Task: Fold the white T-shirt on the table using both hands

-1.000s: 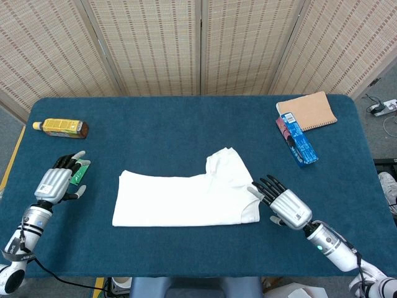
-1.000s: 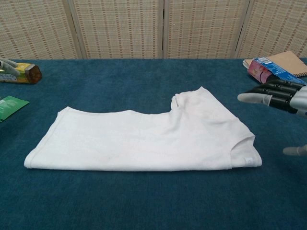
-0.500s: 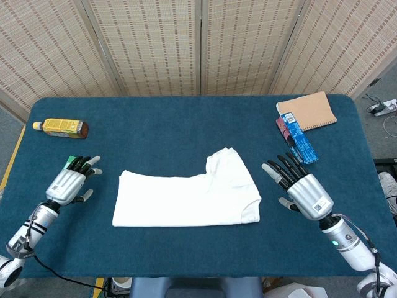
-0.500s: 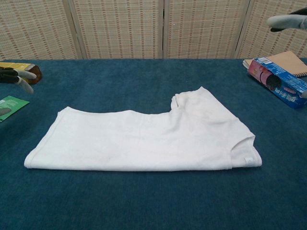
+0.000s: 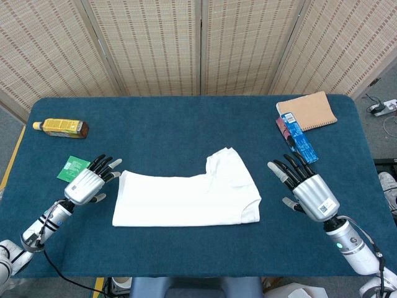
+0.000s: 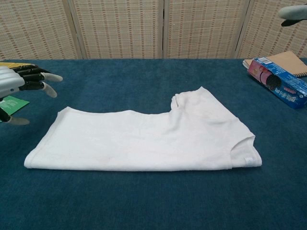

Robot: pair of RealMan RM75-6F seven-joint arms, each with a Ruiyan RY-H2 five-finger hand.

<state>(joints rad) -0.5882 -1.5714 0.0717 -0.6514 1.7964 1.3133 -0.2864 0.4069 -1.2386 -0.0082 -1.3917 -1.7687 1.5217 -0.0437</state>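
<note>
The white T-shirt (image 5: 186, 197) (image 6: 144, 139) lies folded lengthwise on the blue table (image 5: 173, 133), one sleeve pointing toward the back. My left hand (image 5: 88, 184) (image 6: 19, 82) hovers just off the shirt's left edge, fingers spread and holding nothing. To the right of the shirt, apart from it, my right hand (image 5: 305, 186) is raised with fingers spread and empty. In the chest view only a fingertip of it (image 6: 293, 12) shows at the top right corner.
A yellow bottle (image 5: 61, 128) lies at the far left, with a green packet (image 5: 72, 167) (image 6: 9, 105) beside my left hand. A tan notebook (image 5: 307, 112) and a blue-and-pink box (image 5: 296, 139) (image 6: 278, 82) sit at the back right.
My left hand has moved right, from over the green packet to the shirt's left edge. My right hand has drawn back from the shirt's right edge and risen.
</note>
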